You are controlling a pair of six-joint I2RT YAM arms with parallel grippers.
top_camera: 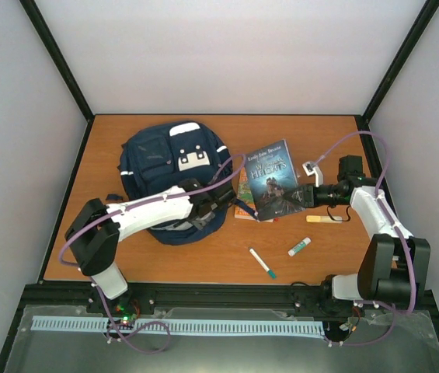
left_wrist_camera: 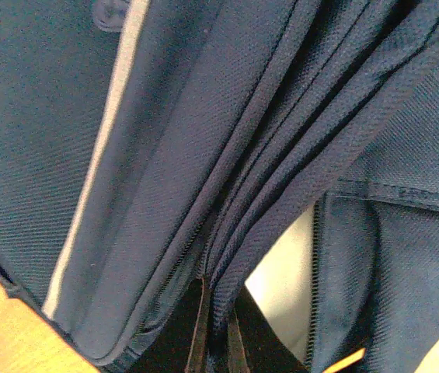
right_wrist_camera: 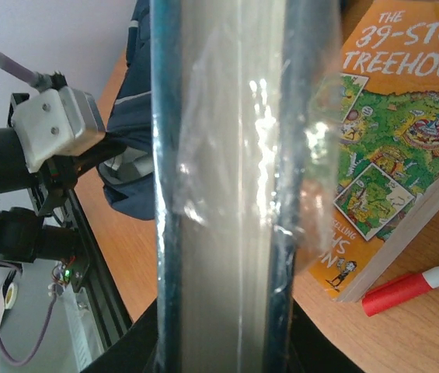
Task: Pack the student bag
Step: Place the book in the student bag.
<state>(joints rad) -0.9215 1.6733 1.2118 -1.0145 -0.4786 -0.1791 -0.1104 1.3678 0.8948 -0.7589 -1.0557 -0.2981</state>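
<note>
Two grips: my left gripper (top_camera: 217, 200) pinches tight on the zip edge of the student bag (top_camera: 165, 159), lying at eleven o'clock on the table (top_camera: 203, 260); my right gripper (top_camera: 306, 194) clamps the dark book (top_camera: 276, 180) at its three o'clock. I should lift that edge wide before feeding the book in.

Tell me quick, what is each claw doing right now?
Left claw: closed, pinching the student bag fabric.
Right claw: closed on the dark book.
</note>
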